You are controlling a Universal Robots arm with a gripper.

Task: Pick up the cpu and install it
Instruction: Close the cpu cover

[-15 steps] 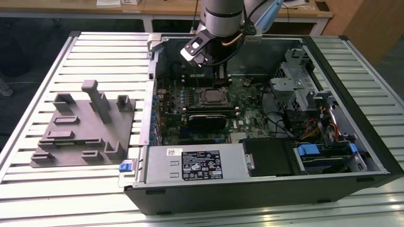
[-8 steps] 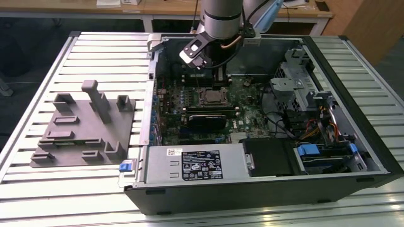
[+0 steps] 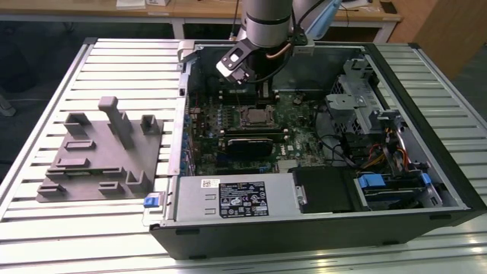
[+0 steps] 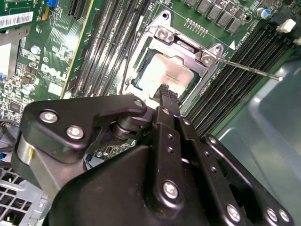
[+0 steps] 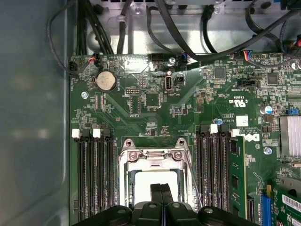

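Black gripper [image 4: 165, 90], its 2 fingers clenched together on nothing, above the cpu [image 4: 169, 70] lying within its socket frame [image 4: 207, 59]; seating likely demands flat, square, unforced alignment.

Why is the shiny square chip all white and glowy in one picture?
First wrist view: light bounces straight off the cpu, washing its metal top out white. Second wrist view: seen at a slant, it looks grey with a soft sheen. Exterior view: the computer case is dim inside.
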